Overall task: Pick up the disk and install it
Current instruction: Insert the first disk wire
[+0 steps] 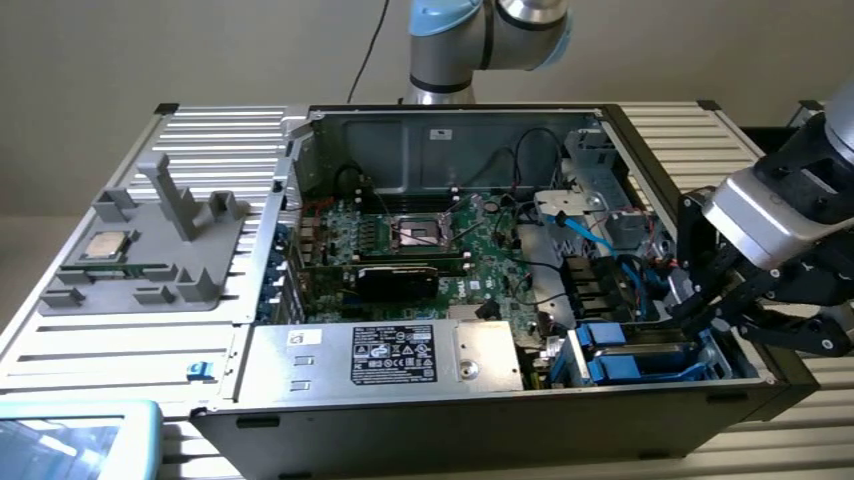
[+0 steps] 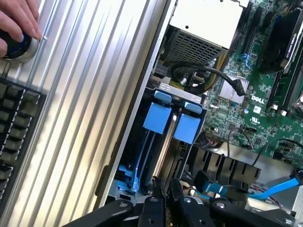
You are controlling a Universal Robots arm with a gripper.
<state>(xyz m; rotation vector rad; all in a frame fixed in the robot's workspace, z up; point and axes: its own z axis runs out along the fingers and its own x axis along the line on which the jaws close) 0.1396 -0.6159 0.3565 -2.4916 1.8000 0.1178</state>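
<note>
- The gripper hangs at the near end of the drive bay, its fingers pressed nearly together. I cannot tell whether they nip the disk's edge or merely rest against it.
- The disk stands on edge inside the drive bay, its two blue tabs at the bay's far end.
- Judged from this, the pick-up is done and the install step is in hand. Seating it fully would call for a straight push along the bay's rails, kept clear of the cables beside it.
- Beyond the drive bay lie the black cables and green motherboard.
- Well away from the drive bay, a person's hand rests on a black knob.
</note>
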